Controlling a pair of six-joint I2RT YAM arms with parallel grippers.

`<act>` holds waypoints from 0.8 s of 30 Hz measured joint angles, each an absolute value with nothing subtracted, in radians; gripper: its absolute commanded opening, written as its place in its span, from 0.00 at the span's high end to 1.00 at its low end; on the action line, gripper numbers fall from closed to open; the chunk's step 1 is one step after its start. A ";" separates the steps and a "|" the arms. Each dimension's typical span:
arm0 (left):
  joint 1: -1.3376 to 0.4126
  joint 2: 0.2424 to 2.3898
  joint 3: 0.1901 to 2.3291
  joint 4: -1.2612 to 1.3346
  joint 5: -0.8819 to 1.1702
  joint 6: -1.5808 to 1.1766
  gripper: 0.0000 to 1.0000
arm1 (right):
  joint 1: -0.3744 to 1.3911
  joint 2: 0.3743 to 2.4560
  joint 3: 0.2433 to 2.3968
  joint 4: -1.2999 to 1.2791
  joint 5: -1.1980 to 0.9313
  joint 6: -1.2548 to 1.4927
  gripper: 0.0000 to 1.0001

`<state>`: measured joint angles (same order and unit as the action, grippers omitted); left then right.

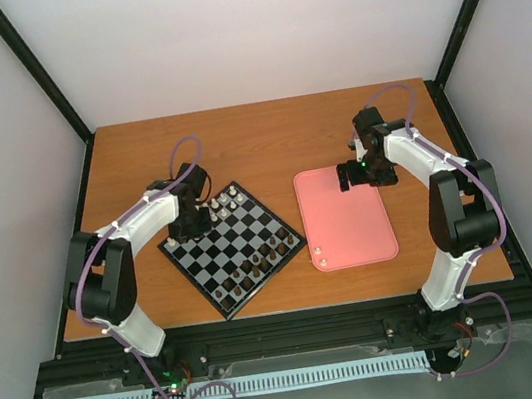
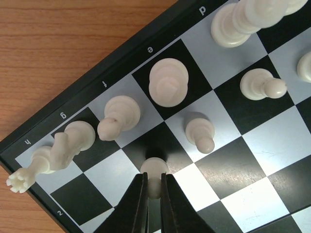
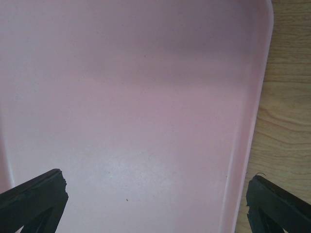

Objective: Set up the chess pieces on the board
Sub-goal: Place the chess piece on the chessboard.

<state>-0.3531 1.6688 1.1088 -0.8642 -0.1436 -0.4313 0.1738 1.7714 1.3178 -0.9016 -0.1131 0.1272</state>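
The board (image 1: 225, 311) lies at an angle in front of my left arm. My left gripper (image 1: 194, 226) hangs over its far left corner, shut on a cream pawn (image 2: 154, 170). In the left wrist view the gripper (image 2: 153, 182) pinches the pawn's head over a black second-row square. Cream chess pieces line the back row: a rook (image 2: 36, 167), a knight (image 2: 73, 141), a bishop (image 2: 119, 116) and a taller piece (image 2: 168, 82). Other pawns (image 2: 200, 132) stand in the second row. My right gripper (image 1: 356, 177) is open over the pink tray (image 1: 346, 222), with nothing between its fingers (image 3: 46, 194).
Dark brown pieces (image 1: 252, 268) fill the board's near rows. Two small cream pieces (image 1: 322, 256) stand at the tray's near left corner. The tray's right rim (image 3: 248, 121) runs beside the wooden table (image 3: 286, 97). Black frame posts border the table.
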 measured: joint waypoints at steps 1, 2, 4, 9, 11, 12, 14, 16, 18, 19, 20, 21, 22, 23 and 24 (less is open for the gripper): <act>-0.353 1.670 1.109 -0.863 -0.145 -0.430 0.99 | 0.174 1.771 1.318 -0.902 -0.113 0.127 0.00; -0.353 1.673 1.110 -0.863 -0.146 -0.430 0.99 | 0.174 1.771 1.318 -0.902 -0.113 0.127 0.00; -0.353 1.681 1.116 -0.863 -0.147 -0.429 0.99 | 0.174 1.771 1.318 -0.902 -0.113 0.127 0.00; -0.353 1.699 1.121 -0.859 -0.148 -0.423 0.97 | 0.174 1.772 1.318 -0.902 -0.113 0.127 0.00; -0.353 1.703 1.121 -0.859 -0.148 -0.422 0.96 | 0.174 1.772 1.318 -0.902 -0.112 0.126 0.00; -0.353 1.703 1.121 -0.857 -0.149 -0.422 0.96 | 0.174 1.772 1.318 -0.902 -0.112 0.126 0.00; -0.353 1.704 1.121 -0.855 -0.150 -0.422 0.95 | 0.174 1.772 1.318 -0.902 -0.112 0.125 0.00; -0.353 1.706 1.121 -0.851 -0.152 -0.422 0.94 | 0.174 1.772 1.318 -0.902 -0.112 0.123 0.00; -0.353 1.707 1.121 -0.846 -0.154 -0.422 0.90 | 0.174 1.772 1.318 -0.902 -0.112 0.122 0.00; -0.353 1.707 1.121 -0.844 -0.155 -0.422 0.88 | 0.174 1.772 1.318 -0.902 -0.112 0.121 0.00; -0.353 1.707 1.121 -0.843 -0.155 -0.421 0.87 | 0.174 1.772 1.318 -0.902 -0.113 0.120 0.00; -0.353 1.708 1.121 -0.842 -0.155 -0.421 0.85 | 0.174 1.772 1.318 -0.902 -0.112 0.120 0.00; -0.353 1.708 1.121 -0.841 -0.154 -0.419 0.84 | 0.174 1.772 1.318 -0.902 -0.113 0.120 0.00; -0.353 1.710 1.121 -0.840 -0.154 -0.416 0.83 | 0.174 1.772 1.318 -0.902 -0.112 0.120 0.00; -0.353 1.711 1.121 -0.839 -0.154 -0.416 0.82 | 0.174 1.772 1.318 -0.902 -0.112 0.120 0.00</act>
